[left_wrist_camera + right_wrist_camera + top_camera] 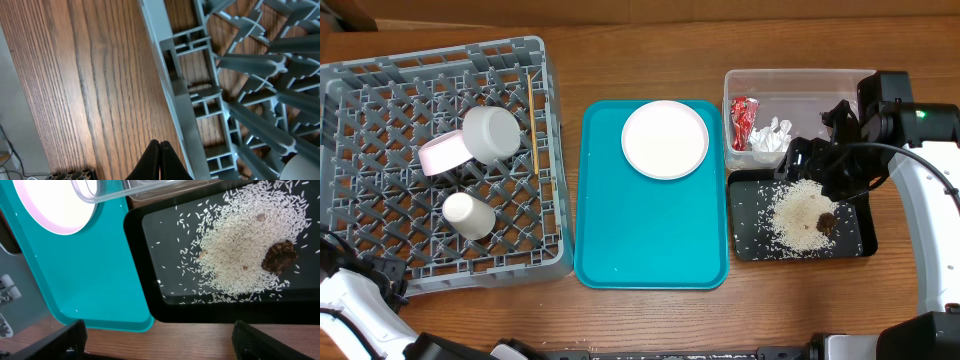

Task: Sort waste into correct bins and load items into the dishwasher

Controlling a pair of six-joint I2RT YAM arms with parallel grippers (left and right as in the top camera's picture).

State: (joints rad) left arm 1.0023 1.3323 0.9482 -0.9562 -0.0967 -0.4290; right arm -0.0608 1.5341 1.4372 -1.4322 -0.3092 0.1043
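Right wrist view: the right hand (159,330) gapes wide and empty, rice (235,245) and brown lump (279,257) lying ahead in the black tray (150,280) (left hand (160,156) pinched closed beside the grey rack (186,102)).

— Can you read anything from where you stand?
— No. The red-and-white wrapper (741,121) in the clear tub (810,98) is only patches of colour from here, too small and crinkled to make out.
— Any mark on the grey rack (430,50), the teal tray (650,230) or the white plate (665,139)?
— None that I can read, in any of the views.
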